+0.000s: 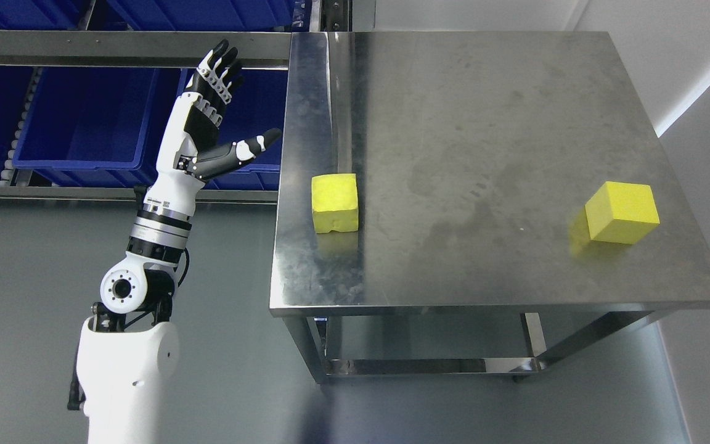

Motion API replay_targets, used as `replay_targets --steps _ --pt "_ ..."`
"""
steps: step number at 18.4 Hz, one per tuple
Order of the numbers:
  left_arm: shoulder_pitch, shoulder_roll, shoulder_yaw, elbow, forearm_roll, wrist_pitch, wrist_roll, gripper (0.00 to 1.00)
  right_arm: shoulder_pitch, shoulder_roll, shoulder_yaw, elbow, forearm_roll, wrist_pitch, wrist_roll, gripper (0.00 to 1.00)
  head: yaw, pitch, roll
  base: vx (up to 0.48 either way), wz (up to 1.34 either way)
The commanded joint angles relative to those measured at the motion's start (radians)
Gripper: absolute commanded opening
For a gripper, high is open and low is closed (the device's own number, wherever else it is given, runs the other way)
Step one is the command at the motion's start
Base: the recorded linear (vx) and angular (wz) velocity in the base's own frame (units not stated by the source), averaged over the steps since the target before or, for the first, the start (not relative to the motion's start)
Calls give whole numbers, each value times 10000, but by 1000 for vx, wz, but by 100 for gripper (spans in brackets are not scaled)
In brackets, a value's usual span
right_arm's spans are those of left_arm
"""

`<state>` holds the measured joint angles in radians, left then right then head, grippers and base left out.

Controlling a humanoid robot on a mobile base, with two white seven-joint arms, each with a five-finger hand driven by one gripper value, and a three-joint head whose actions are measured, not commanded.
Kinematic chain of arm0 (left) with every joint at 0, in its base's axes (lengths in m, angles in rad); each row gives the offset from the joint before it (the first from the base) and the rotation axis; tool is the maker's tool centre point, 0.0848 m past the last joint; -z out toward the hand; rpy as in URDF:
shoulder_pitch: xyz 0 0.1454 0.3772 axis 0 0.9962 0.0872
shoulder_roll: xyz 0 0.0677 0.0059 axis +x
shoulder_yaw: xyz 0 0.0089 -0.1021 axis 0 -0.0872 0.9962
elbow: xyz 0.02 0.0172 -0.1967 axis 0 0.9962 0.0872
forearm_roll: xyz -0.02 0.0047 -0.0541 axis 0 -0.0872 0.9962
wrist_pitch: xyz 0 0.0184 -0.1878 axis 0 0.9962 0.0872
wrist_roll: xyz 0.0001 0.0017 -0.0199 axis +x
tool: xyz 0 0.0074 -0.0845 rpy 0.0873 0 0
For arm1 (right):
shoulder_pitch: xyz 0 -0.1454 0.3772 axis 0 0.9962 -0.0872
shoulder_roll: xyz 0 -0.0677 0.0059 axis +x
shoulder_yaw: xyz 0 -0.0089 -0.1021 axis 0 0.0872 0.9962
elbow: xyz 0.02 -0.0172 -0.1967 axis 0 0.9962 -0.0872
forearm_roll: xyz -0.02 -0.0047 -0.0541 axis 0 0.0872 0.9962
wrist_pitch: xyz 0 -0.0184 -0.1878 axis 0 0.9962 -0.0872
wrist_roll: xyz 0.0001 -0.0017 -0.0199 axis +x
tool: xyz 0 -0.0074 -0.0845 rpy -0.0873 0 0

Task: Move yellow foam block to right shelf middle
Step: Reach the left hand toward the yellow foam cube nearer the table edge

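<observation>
Steel counter (484,123) carried two yellow foam blocks (334,202), well apart, and your left hand (219,105), fingers spread and empty beside its left edge, risked picking the wrong one.

Steel table (490,123) at 3 o'clock, grey floor (22,277) below, blue bins (84,123) on rack at 10, white wall (669,37) at 1.

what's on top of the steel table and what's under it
On the steel table sit two yellow foam blocks, one near its left edge, one near its right edge. Underneath, only legs and a lower crossbar show; the top hides the rest.
</observation>
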<state>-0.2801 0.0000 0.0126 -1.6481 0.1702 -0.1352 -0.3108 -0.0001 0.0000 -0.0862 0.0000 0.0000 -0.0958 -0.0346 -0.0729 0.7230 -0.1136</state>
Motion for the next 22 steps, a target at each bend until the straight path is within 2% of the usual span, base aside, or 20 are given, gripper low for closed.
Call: replay_targets --steps 1,5,9,11,16,22 --pt "-6 175 165 -9 0 -120 -6 100 17 -175 3 -174 30 7 9 100 0 0 0 31 10" --pt "86 175 426 -9 0 -289 -264 100 17 -175 2 -174 30 7 9 100 0 0 0 13 2" --pt "438 521 442 -9 -15 -718 -3158 99 17 -175 3 -174 30 7 9 100 0 0 0 0 0" --pt "638 598 411 -9 -15 -719 -4067 98 17 -175 3 -174 30 7 9 100 0 0 0 0 0" --pt "1037 1579 -155 67 -91 -566 -4224 97 17 -175 3 -174 30 7 9 100 0 0 0 0 0" --pt "396 1488 -675 970 -919 -182 -4224 97 17 -175 3 -174 30 7 9 100 0 0 0 0 0"
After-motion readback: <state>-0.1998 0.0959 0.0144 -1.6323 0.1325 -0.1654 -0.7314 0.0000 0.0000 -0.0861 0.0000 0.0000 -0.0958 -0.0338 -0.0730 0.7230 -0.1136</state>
